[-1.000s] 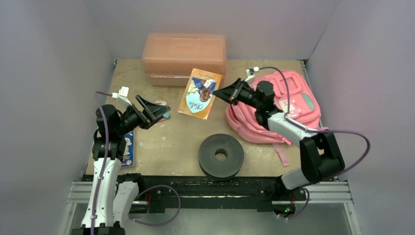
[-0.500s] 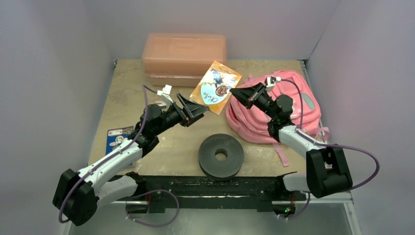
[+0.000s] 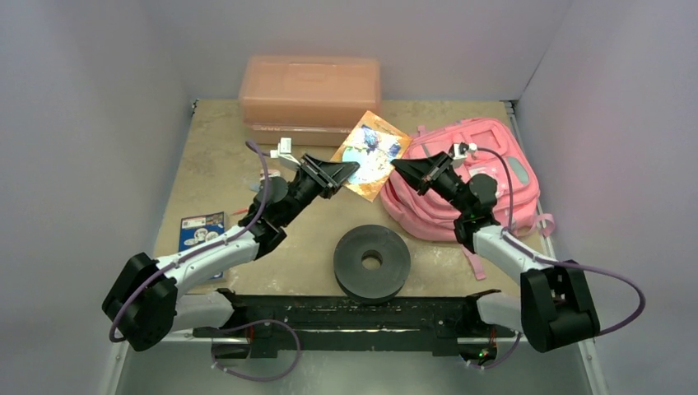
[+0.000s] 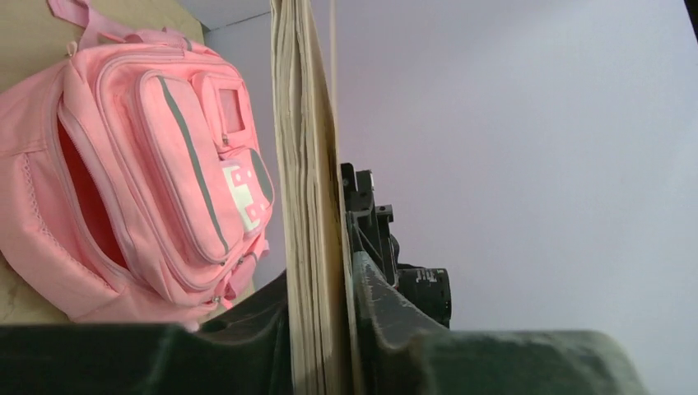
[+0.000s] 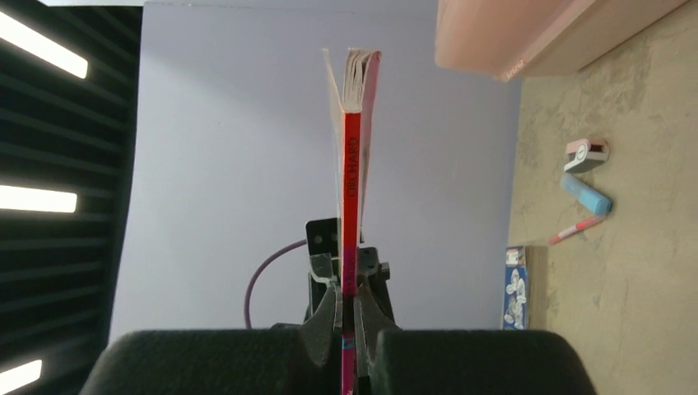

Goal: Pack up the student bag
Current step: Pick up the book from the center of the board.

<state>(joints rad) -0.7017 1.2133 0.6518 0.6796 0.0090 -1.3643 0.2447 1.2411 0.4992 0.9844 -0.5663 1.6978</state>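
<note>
The student bag [image 3: 473, 177] lies flat on the table [image 3: 222, 156], front pockets up, to the right of the salmon plastic box [image 3: 310, 89] and nearer the arm bases than it. In the left wrist view a gap along the bag's edge shows a darker red interior. A picture book [image 3: 372, 153] is held in the air just in front of the right end of the box, between the box and the bag, tilted and clear of the table. The left claw [image 3: 349, 169] grips the book's lower left corner. Its fingers press against both faces of the book, so the jaws stand only as far apart as the book is thick. The right claw [image 3: 397, 164] is closed on the opposite side of the book, and the right wrist view shows its fingers clamped on the red spine. A black ring [image 3: 372, 262] lies flat well in front of the box, near the table's front edge. A blue card [image 3: 202, 231] lies in front of the box and to its left. A pink-and-white item [image 5: 586, 153], a blue eraser [image 5: 586, 196] and a pink pen [image 5: 576, 230] lie in front of the left end of the box.
</note>
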